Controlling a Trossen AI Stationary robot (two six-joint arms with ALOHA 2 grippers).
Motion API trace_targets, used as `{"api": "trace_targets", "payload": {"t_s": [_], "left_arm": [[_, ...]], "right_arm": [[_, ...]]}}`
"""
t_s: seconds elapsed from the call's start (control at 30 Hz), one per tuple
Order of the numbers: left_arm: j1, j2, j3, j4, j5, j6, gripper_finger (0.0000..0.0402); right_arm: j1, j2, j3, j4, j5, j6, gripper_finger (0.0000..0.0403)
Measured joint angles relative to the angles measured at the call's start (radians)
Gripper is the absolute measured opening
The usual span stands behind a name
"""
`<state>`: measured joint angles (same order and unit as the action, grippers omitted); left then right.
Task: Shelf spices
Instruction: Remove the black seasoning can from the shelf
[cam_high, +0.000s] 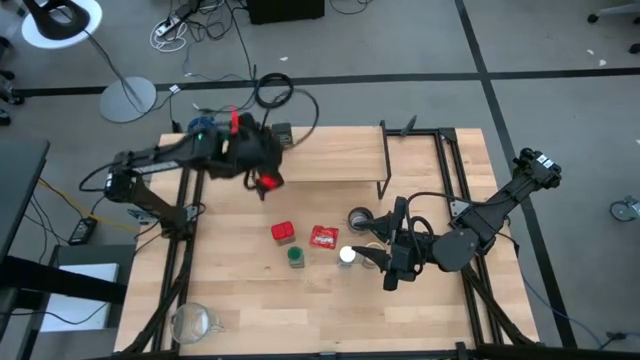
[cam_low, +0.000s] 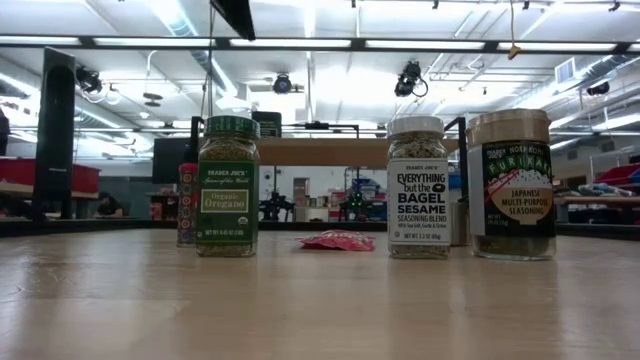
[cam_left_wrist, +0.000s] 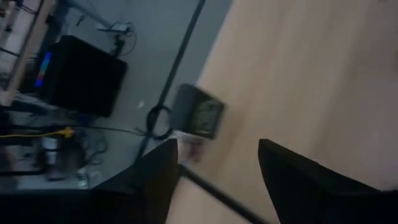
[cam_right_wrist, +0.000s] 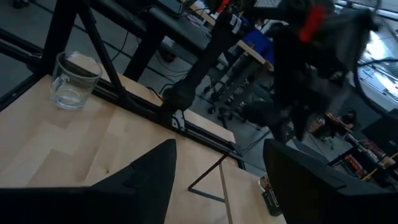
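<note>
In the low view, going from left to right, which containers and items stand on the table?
Red tin → green oregano jar → flat red packet → white-capped bagel seasoning jar → wide Japanese seasoning jar.

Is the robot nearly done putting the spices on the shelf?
Not nearly. Done: maybe one. The dark tin sits by the shelf, though I cannot tell if it is on it. In hand: nothing; the left claw and right claw are open and empty. Left: red tin, green jar, white-capped jar, tan-lidded jar.
</note>
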<state>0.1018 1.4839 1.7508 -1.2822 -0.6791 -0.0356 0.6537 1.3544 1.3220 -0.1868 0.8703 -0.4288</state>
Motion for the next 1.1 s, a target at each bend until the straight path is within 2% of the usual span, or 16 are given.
{"api": "trace_targets", "payload": {"t_s": [0.07,0.23,0.37,0.5,0.6,0.77,1.1], "left_arm": [[0.060,0.007,0.000,0.009,0.022,0.068,0.0241],[0.183,0.040,-0.001,0.070,0.181,0.227,0.0293],[0.226,0.074,-0.002,0.158,0.204,0.371,0.0334],[0.267,0.120,-0.002,0.194,0.221,0.430,0.0357],[0.310,0.164,-0.002,0.155,0.256,0.428,0.0360],[0.361,0.211,-0.003,0.178,0.234,0.426,0.0354],[0.450,0.219,-0.003,0.184,0.395,0.396,0.0352]], "right_arm": [[0.000,0.000,0.000,0.000,0.000,0.000,0.0240],[0.000,0.000,0.000,-0.001,0.000,0.000,0.0240],[0.000,0.000,0.000,-0.001,0.000,0.000,0.0240],[0.001,0.000,0.000,-0.001,-0.001,0.000,0.0240],[0.001,0.000,0.000,-0.002,-0.003,0.000,0.0240],[0.001,0.000,0.000,-0.002,-0.009,0.000,0.0240],[0.001,0.000,0.000,-0.006,-0.010,-0.005,0.0240]]}}
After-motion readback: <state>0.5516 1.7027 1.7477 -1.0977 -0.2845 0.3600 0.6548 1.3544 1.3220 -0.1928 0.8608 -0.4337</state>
